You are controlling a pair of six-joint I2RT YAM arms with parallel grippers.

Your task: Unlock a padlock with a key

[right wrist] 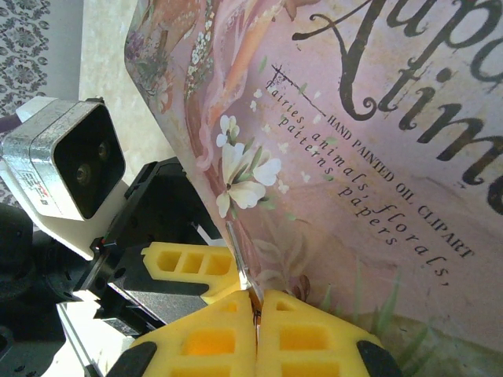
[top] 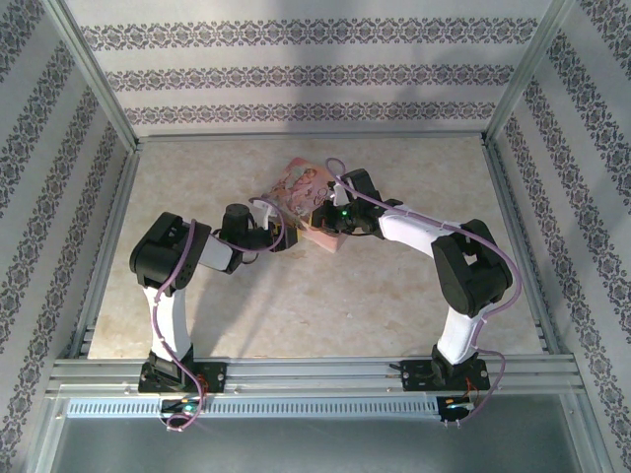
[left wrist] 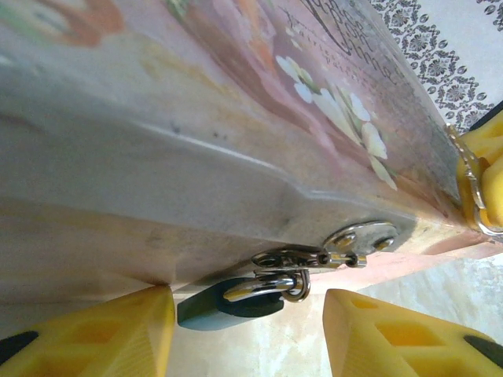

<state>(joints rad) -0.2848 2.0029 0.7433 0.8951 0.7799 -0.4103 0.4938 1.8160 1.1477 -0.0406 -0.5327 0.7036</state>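
The padlock (left wrist: 228, 306), a small blue body with a silvery shackle (left wrist: 267, 284), hangs from the metal hasp (left wrist: 314, 258) on the edge of the pink illustrated box (left wrist: 236, 118). My left gripper (left wrist: 247, 330) is open. Its yellow fingers (left wrist: 102, 338) stand on either side of the padlock, with a gap on each side. My right gripper (right wrist: 255, 314) is shut on the key (right wrist: 240, 263), a thin silvery blade lying along the box's (right wrist: 377, 157) edge. In the left wrist view the key (left wrist: 469, 177) sits at the far right. From above, both grippers (top: 288, 236) (top: 323, 219) meet at the box (top: 304, 187).
The box rests tilted on the beige table (top: 296, 315), inside a walled cell with aluminium rails. The left arm's wrist camera (right wrist: 71, 165) sits close to the right gripper. Open tabletop lies in front of and to both sides of the box.
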